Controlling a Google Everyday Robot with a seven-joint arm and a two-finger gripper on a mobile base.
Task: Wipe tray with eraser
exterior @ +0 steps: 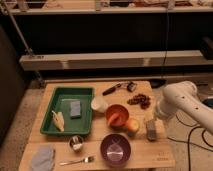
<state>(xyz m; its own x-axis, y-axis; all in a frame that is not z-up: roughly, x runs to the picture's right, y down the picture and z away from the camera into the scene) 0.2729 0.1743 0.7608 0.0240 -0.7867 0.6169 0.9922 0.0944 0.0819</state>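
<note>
A green tray [50, 111] lies on the left part of the wooden table. A grey-blue eraser [75, 108] lies flat inside it near the middle, with a pale yellow item [59, 120] beside it at the tray's front left. My white arm [181, 101] comes in from the right. My gripper [151, 130] points down at the table's right front, just right of an orange fruit [132, 125] and far from the tray and eraser.
Between gripper and tray stand a white cup [98, 104] and an orange bowl [117, 115]. A purple bowl [115, 149], a small cup [76, 143], a fork [77, 161] and a grey cloth [42, 157] lie in front. A black-handled utensil [112, 89] and dark fruit [140, 100] lie behind.
</note>
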